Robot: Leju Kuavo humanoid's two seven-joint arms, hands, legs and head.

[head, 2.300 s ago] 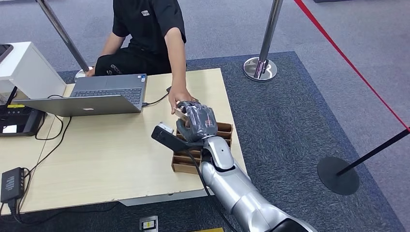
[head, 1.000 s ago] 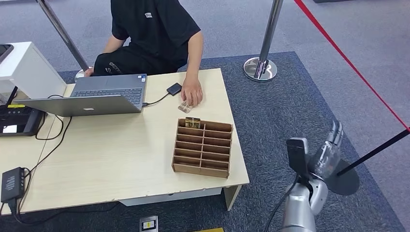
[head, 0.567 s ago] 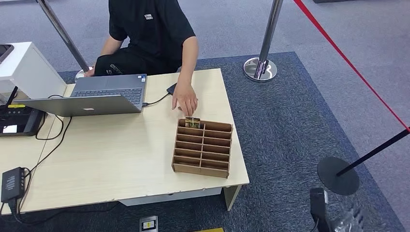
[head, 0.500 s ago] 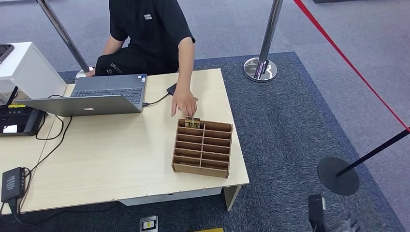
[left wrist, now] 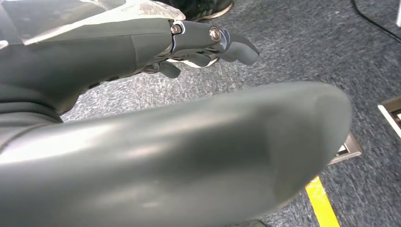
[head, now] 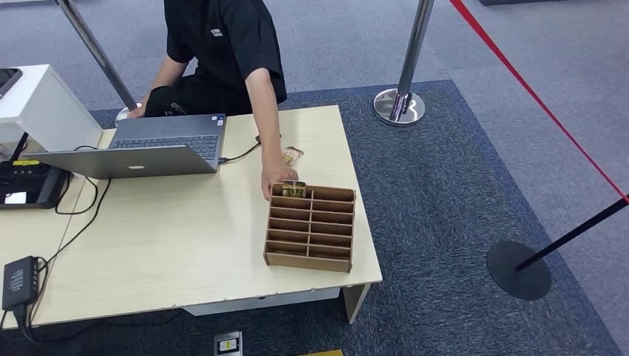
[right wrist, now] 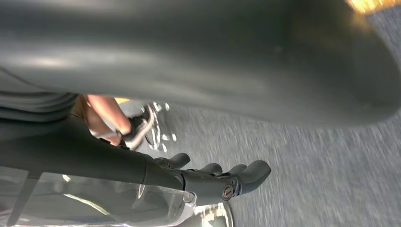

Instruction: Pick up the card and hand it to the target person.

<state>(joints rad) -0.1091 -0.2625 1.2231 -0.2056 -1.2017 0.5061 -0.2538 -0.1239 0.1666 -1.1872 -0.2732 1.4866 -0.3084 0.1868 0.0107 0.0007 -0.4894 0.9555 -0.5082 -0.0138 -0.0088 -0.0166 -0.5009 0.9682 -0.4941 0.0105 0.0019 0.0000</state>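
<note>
Grey left robot hand (left wrist: 142, 47) empty, fingers apart | right robot hand (right wrist: 156, 175) likewise, over carpet

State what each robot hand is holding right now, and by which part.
Nothing. The left hand and the right hand hang over the carpet, fingers apart, with nothing in them. A card lies on the table.

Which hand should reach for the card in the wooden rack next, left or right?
Right, probably. The card stands in the rack near the table's right edge, on the robot's right side. Both the left hand and right hand hang empty over carpet.
</note>
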